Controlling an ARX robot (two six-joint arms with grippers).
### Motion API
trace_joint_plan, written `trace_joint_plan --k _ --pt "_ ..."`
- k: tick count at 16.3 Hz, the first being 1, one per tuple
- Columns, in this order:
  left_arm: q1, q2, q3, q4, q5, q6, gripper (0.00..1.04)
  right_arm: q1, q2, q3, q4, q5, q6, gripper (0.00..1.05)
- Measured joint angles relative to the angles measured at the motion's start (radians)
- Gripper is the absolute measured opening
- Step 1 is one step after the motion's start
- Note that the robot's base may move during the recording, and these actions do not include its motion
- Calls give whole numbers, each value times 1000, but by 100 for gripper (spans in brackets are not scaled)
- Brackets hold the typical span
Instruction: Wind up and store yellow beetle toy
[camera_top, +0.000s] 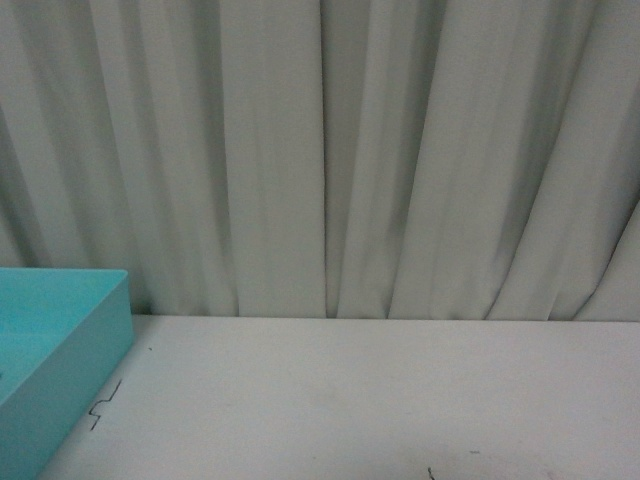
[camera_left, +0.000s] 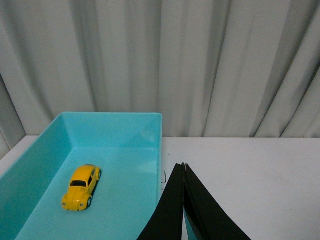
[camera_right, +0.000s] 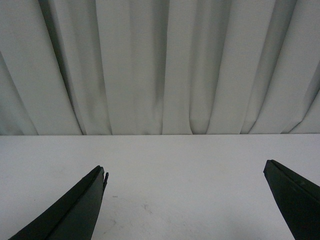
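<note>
Left end effector (camera_left: 183, 166) has its two black fingers pressed tight together, and it holds nothing. It hangs over the right wall of a blue-green tray (camera_left: 151, 150), with its tips by the rim. The yellow beetle toy (camera_left: 82, 187) sits on its wheels on the tray floor, well to the left of this end effector and not touching it or the walls. The tray stands on a white worktop (camera_left: 250, 175). The right end effector (camera_right: 185, 172) is wide open, its two dark fingers far apart with only bare worktop between them. A pale curtain (camera_top: 320, 150) hangs behind everything.
</note>
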Motion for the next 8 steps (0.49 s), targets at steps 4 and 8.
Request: trace_joint_plan --k 4,8 --pt "0 -97 0 -92 0 0 2 0 0 0 0 0 0 98" --pt "0 -174 0 -169 0 0 2 0 0 0 0 0 0 98"
